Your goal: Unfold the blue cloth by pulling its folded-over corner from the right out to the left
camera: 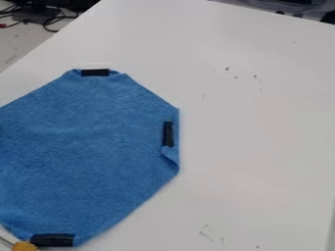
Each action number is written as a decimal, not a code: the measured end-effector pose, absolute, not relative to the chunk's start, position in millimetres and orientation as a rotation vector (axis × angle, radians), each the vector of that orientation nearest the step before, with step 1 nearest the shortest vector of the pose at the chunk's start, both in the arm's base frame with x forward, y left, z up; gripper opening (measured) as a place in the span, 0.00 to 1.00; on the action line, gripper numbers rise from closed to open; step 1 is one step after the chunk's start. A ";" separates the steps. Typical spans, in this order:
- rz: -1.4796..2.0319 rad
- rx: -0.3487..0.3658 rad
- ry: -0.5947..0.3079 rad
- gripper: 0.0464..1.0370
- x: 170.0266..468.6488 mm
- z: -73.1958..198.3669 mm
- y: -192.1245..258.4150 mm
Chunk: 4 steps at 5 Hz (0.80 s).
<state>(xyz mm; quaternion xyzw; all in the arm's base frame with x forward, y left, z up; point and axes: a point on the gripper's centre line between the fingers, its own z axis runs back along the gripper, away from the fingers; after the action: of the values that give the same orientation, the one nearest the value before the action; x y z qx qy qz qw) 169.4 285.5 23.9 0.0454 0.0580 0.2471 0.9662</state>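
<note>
End effector: can't tell you how open it is or if it's got hold of anything
Yellow bit: small, rough-looking lump [25, 246] at your bottom left, right by the near black strip [52, 240]
Blue cloth: your soft, finely textured one [85, 152], spread on the left half of the tabletop [255, 147], kinda many-sided with angled corners
Right black strip: upright-ish on the cloth's right side [169, 133], little folded flap [170, 156] just below
Far black strip: across the top edge [95, 72]
Tabletop: smooth, white, some dark specks
Black cables: loopy tangle [51, 22] past the far left edge
</note>
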 end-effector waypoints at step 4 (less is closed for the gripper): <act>0.521 0.271 0.176 0.96 157.5 73.0 310.4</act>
<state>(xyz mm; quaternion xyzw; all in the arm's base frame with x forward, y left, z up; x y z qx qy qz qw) 157.5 310.4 73.0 0.1336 0.0864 0.2564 0.9534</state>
